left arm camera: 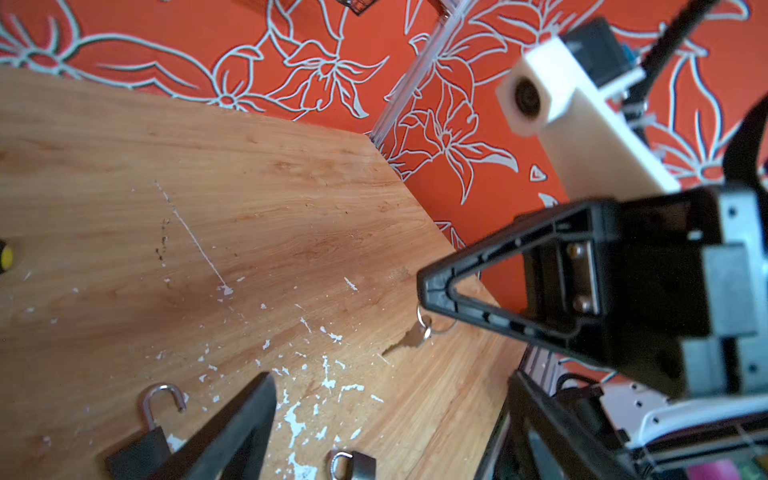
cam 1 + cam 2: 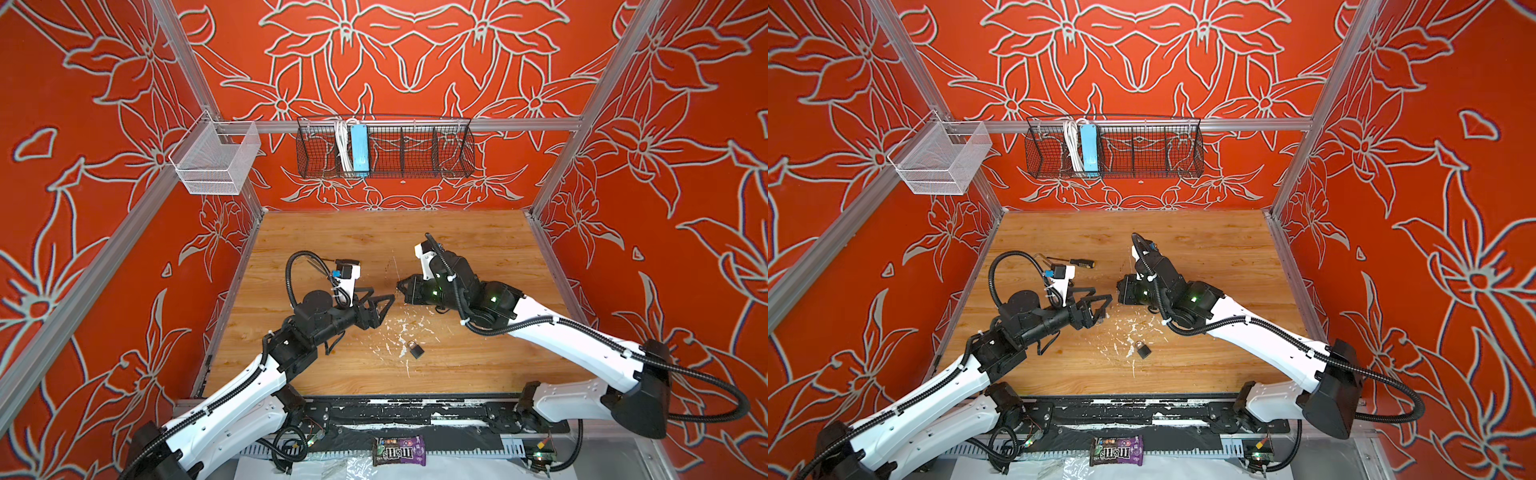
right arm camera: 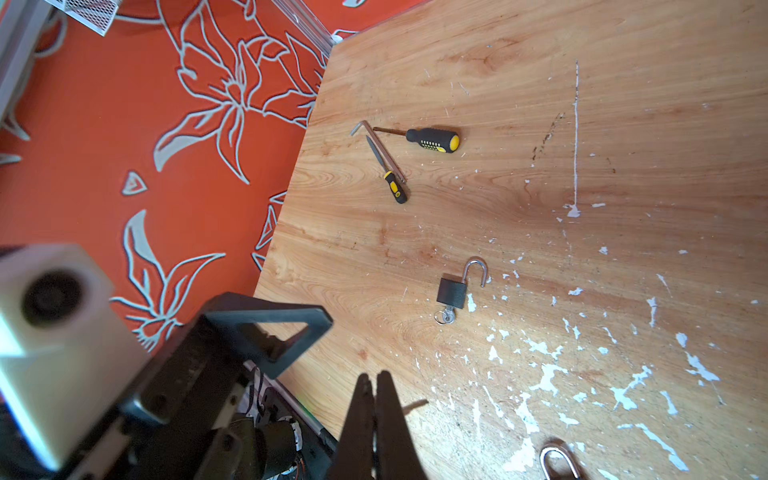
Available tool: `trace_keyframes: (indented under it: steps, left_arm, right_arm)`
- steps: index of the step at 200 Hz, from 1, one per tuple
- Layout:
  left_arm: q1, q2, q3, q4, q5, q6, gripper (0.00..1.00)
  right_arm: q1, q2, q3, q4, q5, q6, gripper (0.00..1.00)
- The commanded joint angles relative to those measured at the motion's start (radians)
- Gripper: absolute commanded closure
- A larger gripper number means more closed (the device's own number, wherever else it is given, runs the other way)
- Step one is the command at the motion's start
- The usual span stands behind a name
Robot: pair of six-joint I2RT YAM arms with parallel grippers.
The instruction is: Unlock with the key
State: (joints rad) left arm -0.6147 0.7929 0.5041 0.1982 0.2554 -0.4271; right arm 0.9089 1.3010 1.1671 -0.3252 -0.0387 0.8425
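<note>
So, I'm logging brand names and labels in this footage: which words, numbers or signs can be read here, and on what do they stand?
"m&m's": on the purple candy packet, seen upside down near the bottom edge of both top views.
Nothing else is readable: the black padlock, the screwdriver and the blue power strip show no legible marking.

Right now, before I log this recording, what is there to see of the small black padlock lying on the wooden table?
The small black padlock has a square matte body and a shiny silver U-shaped shackle. The shackle is open: one leg sits in the body, the other hangs free past its side. A small silver key on a ring sits in the opposite end. The padlock lies flat on the wooden table, beside white flecks and hidden by the left arm in both top views. Nothing grips it.
</note>
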Motion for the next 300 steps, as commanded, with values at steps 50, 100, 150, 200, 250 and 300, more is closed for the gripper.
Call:
trace_keyframes:
  steps: [50, 100, 150, 200, 250, 300]
  left_arm:
    - [0.002, 0.023, -0.046, 0.155, 0.091, 0.254, 0.21]
    - [0.0, 0.08, -0.016, 0.198, 0.153, 0.266, 0.31]
    - [-0.011, 0.135, 0.017, 0.246, 0.178, 0.275, 0.53]
    - [-0.017, 0.186, 0.03, 0.281, 0.184, 0.277, 0.76]
    - [-0.022, 0.22, 0.035, 0.284, 0.184, 0.287, 0.87]
    - [-0.022, 0.203, 0.028, 0.268, 0.173, 0.302, 1.0]
  right_arm:
    - [-0.005, -0.012, 0.065, -0.029, -0.048, 0.01, 1.0]
    - [-0.005, -0.013, 0.086, -0.028, -0.072, 0.01, 1.0]
    - [-0.005, -0.025, 0.086, -0.017, -0.079, 0.01, 1.0]
    - [-0.005, -0.038, 0.08, -0.003, -0.081, 0.014, 1.0]
    - [-0.007, -0.048, 0.071, 0.004, -0.074, 0.018, 1.0]
    - [-0.017, -0.057, 0.053, 0.006, -0.067, 0.019, 1.0]
